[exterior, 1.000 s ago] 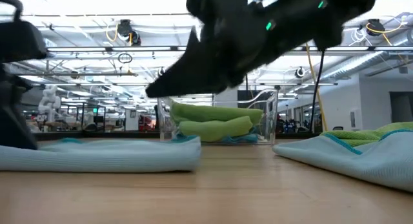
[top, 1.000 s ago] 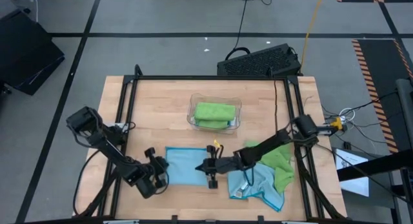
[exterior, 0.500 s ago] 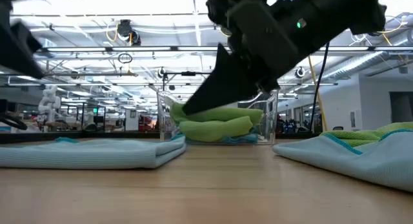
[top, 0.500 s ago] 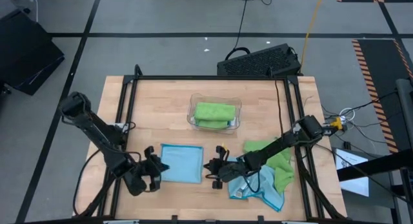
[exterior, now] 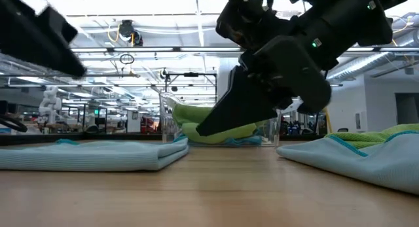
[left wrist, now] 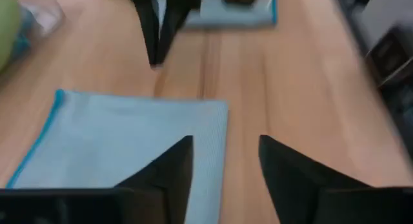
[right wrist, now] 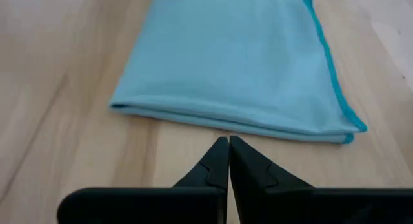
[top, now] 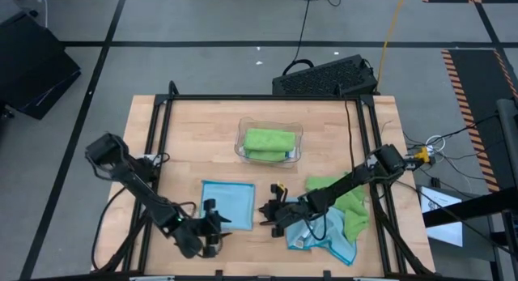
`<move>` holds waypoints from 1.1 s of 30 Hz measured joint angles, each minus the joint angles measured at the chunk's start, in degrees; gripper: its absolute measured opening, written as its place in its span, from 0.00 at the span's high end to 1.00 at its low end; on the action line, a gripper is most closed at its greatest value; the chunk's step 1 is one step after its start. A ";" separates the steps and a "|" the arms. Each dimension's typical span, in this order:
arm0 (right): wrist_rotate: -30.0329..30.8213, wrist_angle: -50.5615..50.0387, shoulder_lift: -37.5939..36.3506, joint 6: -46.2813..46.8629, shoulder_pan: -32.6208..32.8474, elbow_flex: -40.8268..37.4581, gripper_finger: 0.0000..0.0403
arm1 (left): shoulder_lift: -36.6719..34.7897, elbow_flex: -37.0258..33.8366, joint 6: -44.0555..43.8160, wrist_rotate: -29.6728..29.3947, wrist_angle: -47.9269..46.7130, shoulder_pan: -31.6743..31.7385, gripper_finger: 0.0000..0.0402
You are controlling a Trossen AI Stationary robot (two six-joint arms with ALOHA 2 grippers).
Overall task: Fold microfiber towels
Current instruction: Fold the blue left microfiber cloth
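While the left arm reaches in from about ten o'clock, its left tool (top: pixel 212 232) hangs just off the near edge of the folded blue towel (top: pixel 228 205), fingers spread with bare wood showing between them in its wrist view. Nothing is pinched there; I judge it sits so because that towel is already folded and flat, and the tool has no hold on it. The blue towel lies near the middle of the counter (top: pixel 194 131), slightly toward six o'clock, as a neat rectangle of soft ribbed microfiber with a darker teal stitched hem; from the low view its layers make a plump, rounded fold.

At twelve o'clock from it stands a clear plastic tray (top: pixel 241 145) holding a folded green towel (top: pixel 269 141), rolled soft and thick, with something blue under it. That looks like the place for finished pieces.

Just off the blue towel's three o'clock edge hovers the right tool (top: pixel 271 214), fingers pressed together to a point and holding nothing, aimed at the folded edge.

Farther toward four o'clock lies the unfolded pile (top: pixel 340 216): a crumpled green cloth over a rumpled blue one with a small white tag, loose and limp, waiting for folding, I judge.
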 joint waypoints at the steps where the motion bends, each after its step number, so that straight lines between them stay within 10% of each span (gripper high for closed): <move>1: -0.33 0.01 0.00 -0.28 0.07 0.00 0.98 | 1.40 1.12 -0.02 0.84 -1.98 0.14 0.52; 13: -5.41 9.52 0.00 -3.93 3.40 -0.02 0.90 | 5.96 10.02 -10.97 4.30 -29.01 -3.64 0.43; 23: -2.77 16.17 2.39 -3.05 4.40 -0.02 0.57 | 6.28 9.28 -19.92 7.50 -37.66 -11.13 0.43; 33: -2.80 25.83 7.93 -3.88 4.25 -0.04 0.58 | 6.29 4.85 -24.14 2.00 -38.88 -14.30 0.43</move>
